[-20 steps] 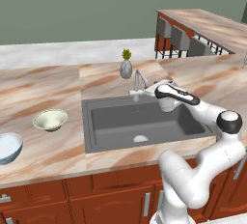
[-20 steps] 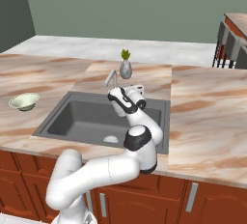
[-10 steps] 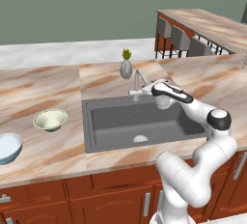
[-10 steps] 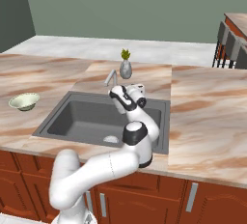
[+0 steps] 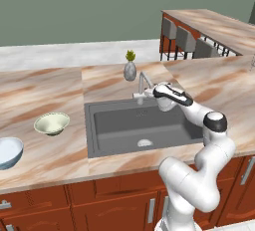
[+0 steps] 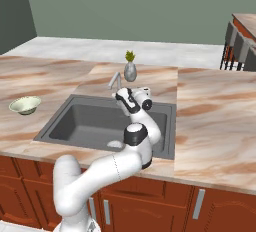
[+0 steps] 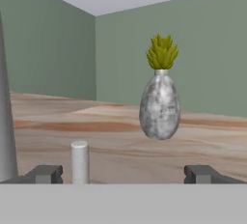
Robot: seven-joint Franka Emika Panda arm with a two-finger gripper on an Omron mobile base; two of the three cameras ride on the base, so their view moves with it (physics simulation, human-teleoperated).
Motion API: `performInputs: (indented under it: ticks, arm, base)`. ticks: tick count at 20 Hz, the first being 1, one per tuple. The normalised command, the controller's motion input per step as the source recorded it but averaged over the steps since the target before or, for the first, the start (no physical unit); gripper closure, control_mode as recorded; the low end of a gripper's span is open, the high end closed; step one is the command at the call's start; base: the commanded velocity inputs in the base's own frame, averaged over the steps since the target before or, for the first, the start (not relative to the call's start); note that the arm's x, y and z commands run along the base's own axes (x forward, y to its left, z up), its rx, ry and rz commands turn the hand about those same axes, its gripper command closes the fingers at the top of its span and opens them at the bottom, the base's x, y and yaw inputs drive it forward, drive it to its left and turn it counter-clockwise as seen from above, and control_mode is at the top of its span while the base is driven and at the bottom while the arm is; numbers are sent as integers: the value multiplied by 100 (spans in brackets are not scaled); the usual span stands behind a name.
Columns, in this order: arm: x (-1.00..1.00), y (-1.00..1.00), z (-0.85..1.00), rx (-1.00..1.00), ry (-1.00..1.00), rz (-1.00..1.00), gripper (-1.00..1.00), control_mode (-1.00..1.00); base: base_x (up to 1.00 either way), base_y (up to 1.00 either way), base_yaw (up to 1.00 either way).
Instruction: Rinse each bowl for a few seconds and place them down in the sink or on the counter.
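Counter: tan-and-pink marbled stone, red-brown cabinets below
Sink: dark grey rectangular basin, frame centre
Gripper: jaws spread wide, holding nothing, facing speckled grey vase

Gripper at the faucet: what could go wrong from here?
1. The open gripper sits low behind the sink, with the faucet base right by its fingers; a sideways move may hit it.
2. The grey vase stands straight ahead; pushing forward could topple it.
3. Both bowls, cream-green bowl and blue-white bowl, lie far left; reach looks long.
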Motion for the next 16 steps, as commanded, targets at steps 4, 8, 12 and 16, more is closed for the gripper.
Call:
performInputs:
  ticks: [4, 8, 12, 16]
  arm:
    - [40, -3, -18, 3, 5, 0, 100, -100]
    - [25, -22, -11, 5, 4, 0, 100, -100]
    - [9, -44, -8, 8, 3, 0, 100, -100]
    - [2, -50, -7, 8, 4, 0, 100, -100]
  base:
    - [0, 0, 0]
    - [0, 0, 0]
    - [0, 0, 0]
    - [0, 0, 0]
